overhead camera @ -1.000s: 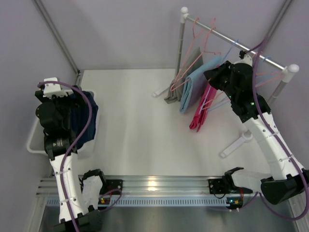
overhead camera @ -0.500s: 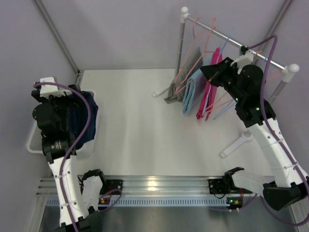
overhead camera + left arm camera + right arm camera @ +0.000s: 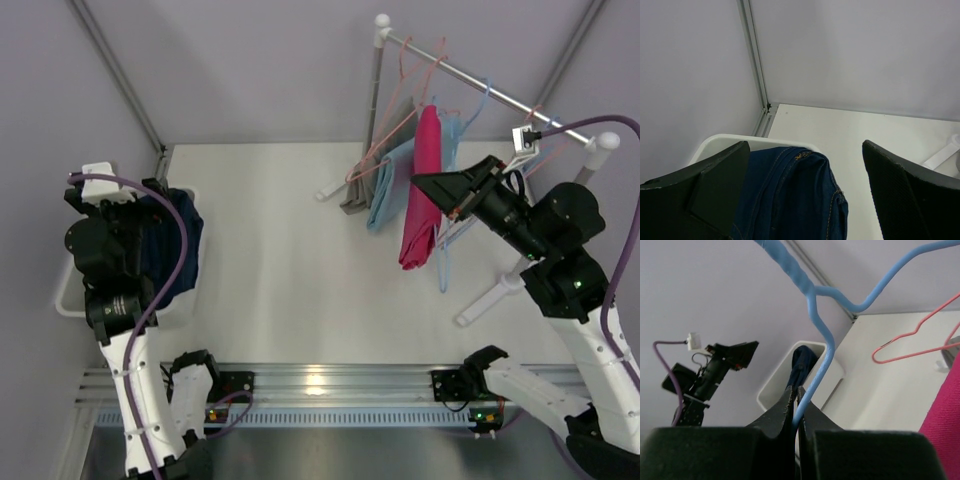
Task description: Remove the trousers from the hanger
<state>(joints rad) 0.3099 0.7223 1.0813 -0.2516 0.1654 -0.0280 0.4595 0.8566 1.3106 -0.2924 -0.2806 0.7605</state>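
Trousers (image 3: pixel 424 190) (magenta) hang just beside right pincer (image 3: pixel 795 392), clamped on blue hanger (image 3: pixel 811 291); left pincer (image 3: pixel 804 150) apart.

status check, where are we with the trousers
Right gripper shut on blue hanger. Left gripper open over navy trousers in basket. Pink trousers hang at rack, not yet off. Pink hanger close by.

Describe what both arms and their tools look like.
The left arm and right arm are white links joined by black cylindrical joint housings. A purple cable runs along each, ending at a small white connector block near the wrist. The left tool and right tool have black wedge-shaped fingers; the left one's pads show a fine dotted texture.
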